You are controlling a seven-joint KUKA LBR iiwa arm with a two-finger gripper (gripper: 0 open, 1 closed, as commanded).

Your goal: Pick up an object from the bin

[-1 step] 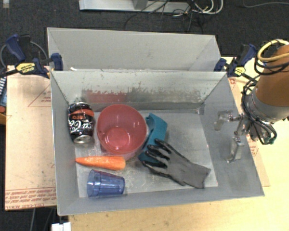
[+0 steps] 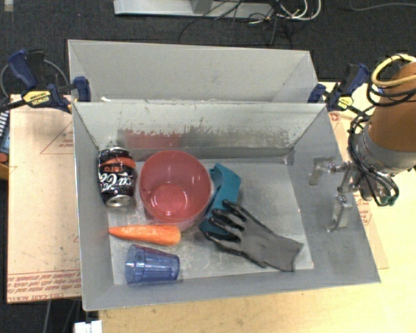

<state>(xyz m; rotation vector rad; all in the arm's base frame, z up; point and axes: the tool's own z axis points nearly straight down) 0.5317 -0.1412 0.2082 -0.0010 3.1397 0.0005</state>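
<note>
My gripper [image 2: 327, 194] hangs at the bin's right side, over the sloping right wall, open with nothing between its fingers. The thing nearest to it is a grey and black glove [image 2: 258, 240], lying flat on the floor to its lower left, its dark fingers pointing left. A teal object [image 2: 225, 180] lies just above the glove, partly tucked behind a pink bowl [image 2: 175, 189] that stands upright at the middle of the floor.
At the left of the bin lies a black cola can [image 2: 116, 177]. An orange carrot [image 2: 145, 234] lies below the bowl, and a blue plastic cup [image 2: 151, 266] lies on its side at the front left. The arm's orange cover sits outside the right rim.
</note>
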